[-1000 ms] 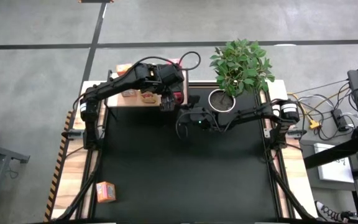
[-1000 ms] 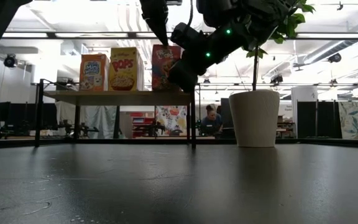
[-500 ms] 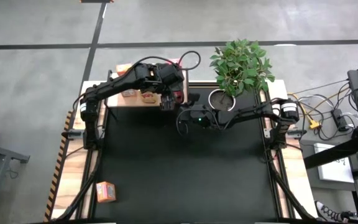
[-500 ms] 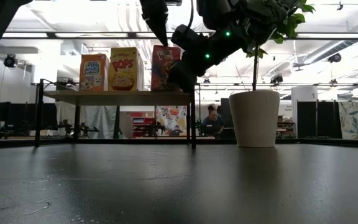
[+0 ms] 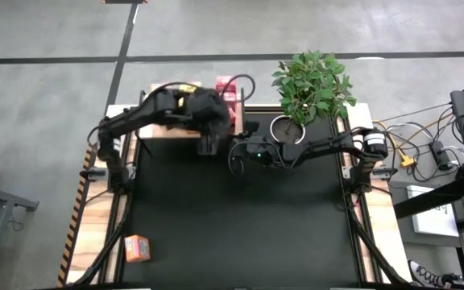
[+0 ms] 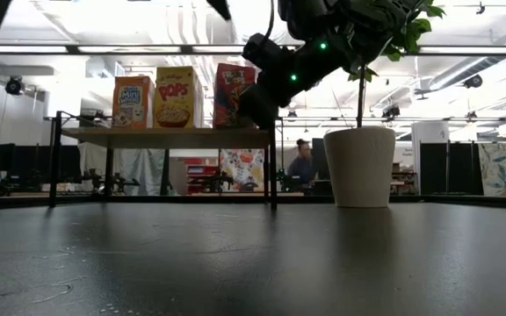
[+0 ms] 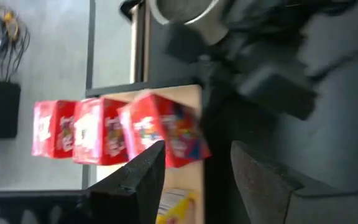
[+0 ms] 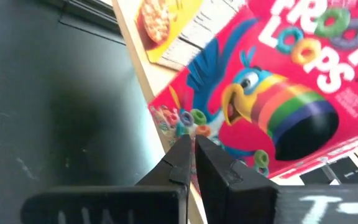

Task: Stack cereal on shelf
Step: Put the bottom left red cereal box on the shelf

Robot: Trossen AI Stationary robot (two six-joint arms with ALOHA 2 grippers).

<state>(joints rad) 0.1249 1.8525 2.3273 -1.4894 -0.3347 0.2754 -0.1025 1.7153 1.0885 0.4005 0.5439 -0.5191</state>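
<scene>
The left gripper [image 7: 191, 180] hangs open and empty over the shelf [image 5: 161, 131] at the table's back edge, just off the red boxes [image 7: 104, 130] that stand in a row at the shelf's end. The right gripper [image 8: 191, 163] has its fingers pressed together, holding nothing, close in front of the nearest red box [image 8: 272, 93]. Orange [image 6: 131, 102], yellow [image 6: 174, 97] and red fronts face out on the shelf, so most looks stacked; one orange box [image 5: 138, 248] remains on the table's near left corner, well apart.
</scene>
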